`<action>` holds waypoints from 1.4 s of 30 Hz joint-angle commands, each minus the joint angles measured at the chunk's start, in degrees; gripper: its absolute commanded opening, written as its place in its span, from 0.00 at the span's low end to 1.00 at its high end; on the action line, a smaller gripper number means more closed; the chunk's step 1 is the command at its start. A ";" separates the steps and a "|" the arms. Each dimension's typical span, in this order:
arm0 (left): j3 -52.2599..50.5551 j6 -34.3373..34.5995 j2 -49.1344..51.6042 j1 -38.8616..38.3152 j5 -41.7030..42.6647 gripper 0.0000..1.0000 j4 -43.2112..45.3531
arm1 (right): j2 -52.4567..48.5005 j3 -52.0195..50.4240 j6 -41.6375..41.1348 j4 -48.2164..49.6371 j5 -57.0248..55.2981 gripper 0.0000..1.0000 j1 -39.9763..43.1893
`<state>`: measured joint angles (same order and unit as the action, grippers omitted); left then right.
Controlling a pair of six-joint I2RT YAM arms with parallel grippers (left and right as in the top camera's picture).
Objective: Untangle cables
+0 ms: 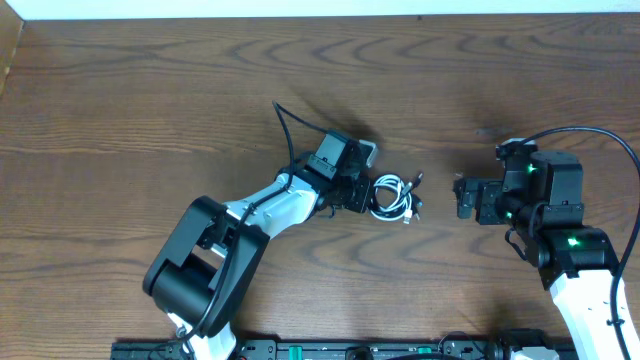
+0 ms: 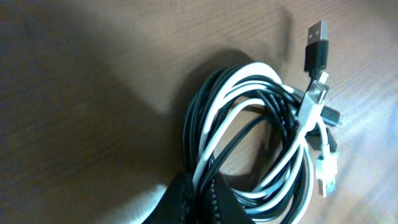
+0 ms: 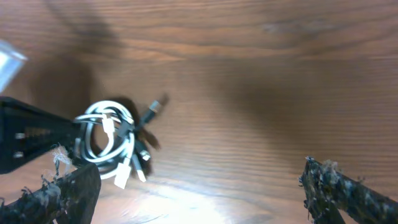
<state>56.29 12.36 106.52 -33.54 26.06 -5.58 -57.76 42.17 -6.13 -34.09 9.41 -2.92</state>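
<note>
Two cables (image 1: pixel 393 197), white and black, lie coiled together on the table (image 1: pixel 150 100) between the arms. The left gripper (image 1: pixel 364 195) appears clenched on the coil's near edge, likely anchoring it, and its wrist view shows the fingertips at the bottom edge. The right gripper (image 1: pixel 462 197) hangs spread, well apart, presumably free to pull one loose.

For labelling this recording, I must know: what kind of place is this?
Probably a robotics test bench: a wood-grain table, a left arm and right arm at its near edge, and one bundle of cables between them.
</note>
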 commanded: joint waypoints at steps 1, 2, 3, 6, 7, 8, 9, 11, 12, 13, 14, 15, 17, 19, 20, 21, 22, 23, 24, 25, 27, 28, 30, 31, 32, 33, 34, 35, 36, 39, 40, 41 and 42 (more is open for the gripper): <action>0.57 -0.39 -5.03 -0.13 2.89 0.07 -4.15 | -0.94 1.07 -0.70 -0.13 6.91 0.99 -0.17; 0.57 -1.68 -5.95 -0.13 2.91 0.07 -5.22 | -1.55 1.07 -0.68 -0.02 7.43 0.99 -0.20; 0.57 -2.91 -6.99 -0.20 2.95 0.08 -6.64 | -2.19 1.07 -0.68 0.04 7.96 0.99 -0.20; 0.57 -6.32 -9.22 -0.55 3.54 0.07 -10.84 | -4.50 1.07 -0.04 0.76 11.50 0.99 -0.20; 0.57 -7.93 -9.88 -0.59 3.56 0.07 -12.63 | -5.29 1.07 0.74 1.11 13.22 0.99 -0.20; 0.57 -8.85 -10.29 -0.66 3.56 0.07 -13.92 | -6.10 1.07 1.51 1.55 14.75 0.99 -0.20; 0.57 -10.05 -10.64 -0.68 3.69 0.07 -15.21 | -7.08 1.07 1.97 2.14 16.11 0.99 -0.20; 0.57 -13.51 -10.86 -0.68 6.01 0.08 -16.72 | -8.94 1.07 1.99 3.37 17.44 0.99 -0.20; 0.57 -14.71 -10.86 -0.68 7.52 0.07 -16.90 | -9.92 1.07 2.23 3.91 18.16 0.99 -0.20; 0.57 -15.76 -10.84 -0.68 9.22 0.07 -16.81 | -11.04 1.07 3.04 4.37 19.21 0.99 -0.20; 0.57 -16.48 -10.84 -0.68 10.58 0.08 -16.50 | -12.22 1.07 3.98 4.59 20.61 0.99 -0.20; 0.57 -17.18 -10.84 -0.68 11.67 0.08 -16.28 | -13.22 1.07 4.85 4.72 22.14 0.99 -0.20; 0.57 -17.94 -10.84 -0.68 12.31 0.07 -15.82 | -15.56 1.07 6.75 4.72 25.83 0.99 -0.20; 0.57 -17.94 -10.84 -0.66 12.33 0.08 -15.47 | -18.16 1.07 8.96 4.72 28.70 0.99 -0.20; 0.57 -17.94 -10.84 -0.66 12.41 0.07 -15.32 | -19.30 1.07 9.66 4.74 29.38 0.99 -0.20; 0.57 -17.94 -10.84 -0.68 12.57 0.08 -15.17 | -20.63 1.07 10.78 4.74 30.16 0.99 -0.20; 0.57 -17.92 -10.84 -0.68 12.63 0.07 -15.13 | -21.70 1.07 11.54 4.74 30.47 0.99 -0.22; 0.57 -17.94 -10.84 -0.68 13.49 0.07 -15.06 | -22.88 1.07 11.82 4.79 30.64 0.99 -0.33; 0.57 -17.94 -10.84 -0.66 14.53 0.07 -14.88 | -23.91 1.07 12.39 4.81 30.86 0.99 -0.52; 0.57 -17.94 -10.84 -0.66 15.39 0.07 -14.67 | -25.05 1.07 12.98 4.96 31.34 0.98 -0.90; 0.57 -17.94 -10.84 -0.61 16.09 0.07 -14.23 | -26.71 1.07 14.01 5.05 32.17 0.96 -1.68; 0.57 -17.94 -10.84 -0.61 16.37 0.08 -13.97 | -27.54 1.07 14.38 5.09 32.22 0.95 -2.19; 0.57 -17.97 -10.84 -0.61 17.66 0.07 -13.09 | -28.96 1.07 15.54 5.09 32.15 0.94 -3.32; 0.57 -17.94 -10.84 -0.61 19.06 0.07 -12.41 | -29.77 1.07 16.68 5.14 32.17 0.92 -4.04; 0.57 -17.94 -10.84 -0.61 19.91 0.07 -12.07 | -30.16 1.07 17.14 5.18 32.17 0.91 -4.46; 0.57 -17.94 -10.84 -0.61 20.24 0.08 -11.89 | -30.60 1.07 18.16 5.22 32.13 0.84 -5.25; 0.57 -17.94 -10.84 -0.61 20.24 0.07 -11.89 | -30.73 1.07 18.99 5.25 32.13 0.79 -5.62; 0.57 -17.94 -10.84 -0.61 20.24 0.07 -11.91 | -30.75 1.07 19.37 5.40 32.11 0.73 -5.92; 0.57 -17.94 -10.84 -0.61 20.26 0.07 -11.93 | -30.75 1.05 19.52 5.64 32.06 0.72 -6.19; 0.57 -17.94 -10.84 -0.61 21.22 0.07 -12.11 | -30.75 1.05 19.50 6.58 32.11 0.60 -6.36; 0.57 -17.94 -10.84 -0.61 21.27 0.07 -12.20 | -30.75 1.05 19.50 6.75 32.11 0.55 -6.36; 0.50 -17.94 -10.84 -0.61 21.27 0.07 -12.33 | -30.75 1.05 19.50 6.91 32.13 0.51 -6.36; 0.46 -17.94 -10.84 -0.61 21.24 0.08 -12.33 | -30.75 1.05 19.50 6.99 32.13 0.50 -6.36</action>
<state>56.29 -4.75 96.23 -34.15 44.97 -17.76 -88.36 42.26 12.08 -27.38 40.34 -8.73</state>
